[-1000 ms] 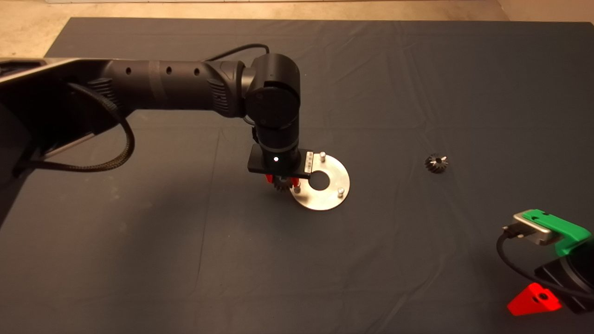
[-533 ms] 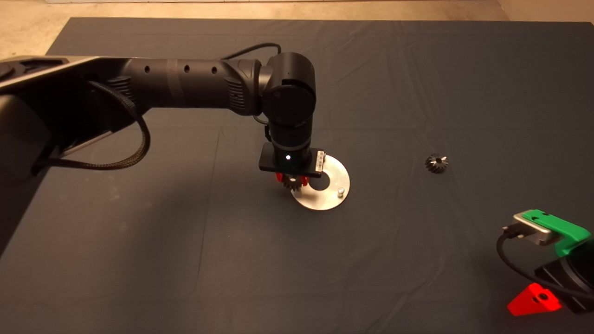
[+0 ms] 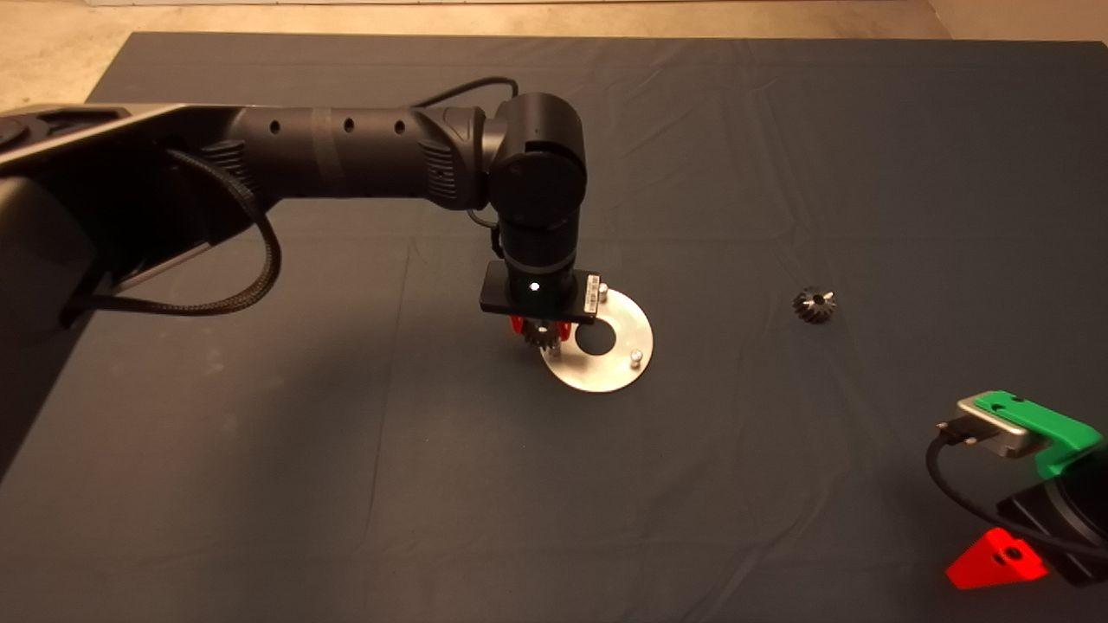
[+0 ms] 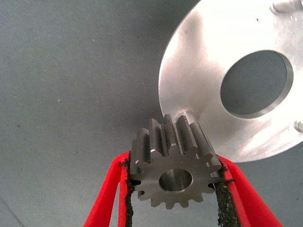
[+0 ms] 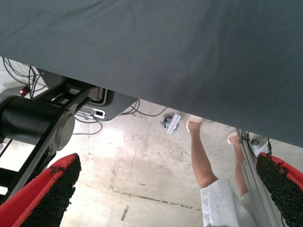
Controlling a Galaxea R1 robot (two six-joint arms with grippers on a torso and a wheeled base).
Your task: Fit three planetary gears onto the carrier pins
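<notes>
- We are seeing the left gripper (image 4: 174, 189) closed on a planetary gear (image 4: 173, 169), one black pad pressing against its teeth on each side.
- The held gear's centre hole is facing the wrist camera, so its axis is running along the fingers, pointing down toward the disc (image 4: 208, 71); the teeth are running lengthwise along that axis.
- In the head view this gripper (image 3: 540, 333) is hanging over the disc's (image 3: 606, 368) edge nearest the mat's left side, with the gear (image 3: 540, 336) just above a carrier pin (image 3: 555, 353) there; we cannot tell whether gear and pin are touching.
- Two more carrier pins are standing upright on the disc, one (image 3: 603, 289) toward the mat's far edge and one (image 3: 636, 356) toward its right side.
- A white label (image 3: 593, 296) is sitting on the left wrist, its writing too small for us to read.
- A second gear (image 3: 814, 305) is lying on the mat (image 3: 779, 173), well apart from the disc, toward the right edge; its teeth are looking slanted.
- The right gripper (image 3: 995, 561) is waiting at the mat's near right corner, its pads spread wide apart.
- Its wrist view is showing the mat's edge, the floor beyond and a person's legs (image 5: 206, 161).
</notes>
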